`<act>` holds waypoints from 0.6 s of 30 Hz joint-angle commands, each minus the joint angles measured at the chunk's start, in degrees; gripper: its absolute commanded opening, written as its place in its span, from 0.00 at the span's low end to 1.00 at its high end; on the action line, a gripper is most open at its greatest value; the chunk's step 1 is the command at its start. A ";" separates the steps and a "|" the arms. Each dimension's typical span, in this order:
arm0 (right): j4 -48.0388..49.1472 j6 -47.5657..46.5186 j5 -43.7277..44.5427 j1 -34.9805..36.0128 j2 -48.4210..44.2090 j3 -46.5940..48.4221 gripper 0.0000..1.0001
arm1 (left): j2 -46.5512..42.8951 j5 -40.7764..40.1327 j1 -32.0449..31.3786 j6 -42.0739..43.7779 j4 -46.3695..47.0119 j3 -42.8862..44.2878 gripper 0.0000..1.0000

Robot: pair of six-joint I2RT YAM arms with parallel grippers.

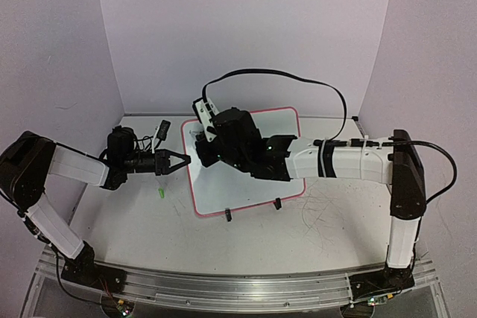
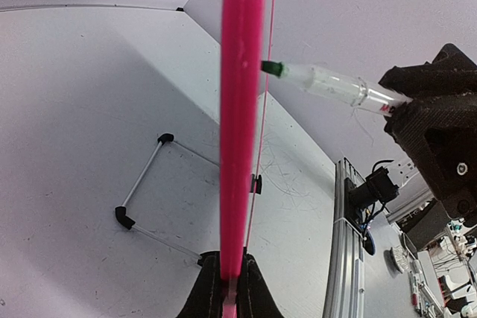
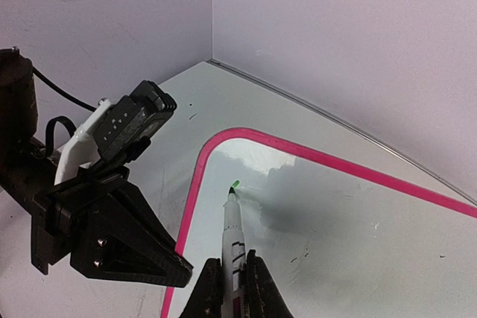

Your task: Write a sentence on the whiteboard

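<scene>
The whiteboard (image 1: 253, 188), glossy white with a pink-red rim, stands tilted on black feet mid-table. My left gripper (image 1: 184, 160) is shut on its left rim; in the left wrist view the rim (image 2: 240, 109) runs edge-on up from the closed jaws (image 2: 231, 292). My right gripper (image 1: 203, 151) hovers over the board's upper left and is shut on a marker (image 3: 234, 240). The marker's green tip (image 3: 231, 194) touches the board (image 3: 350, 236) by a short green stroke (image 3: 235, 183). No written words of the sentence show. The marker also shows in the left wrist view (image 2: 328, 84).
A small green marker cap (image 1: 160, 194) lies on the table left of the board. A small black camera is mounted on the left gripper. The board's wire stand (image 2: 141, 184) rests on the table. Walls close in at the back and sides.
</scene>
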 commanded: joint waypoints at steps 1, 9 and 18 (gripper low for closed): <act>-1.01 0.91 1.31 -0.13 0.54 0.68 0.00 | -1.72 -1.76 -0.19 0.47 0.30 0.53 0.00; -1.03 1.97 0.65 -0.07 -0.11 -1.02 0.00 | -1.73 -1.74 -0.19 0.48 0.24 0.62 0.00; -1.12 3.50 -0.42 -0.01 -1.54 -4.06 0.00 | -1.64 -1.70 -0.19 0.57 0.16 0.62 0.00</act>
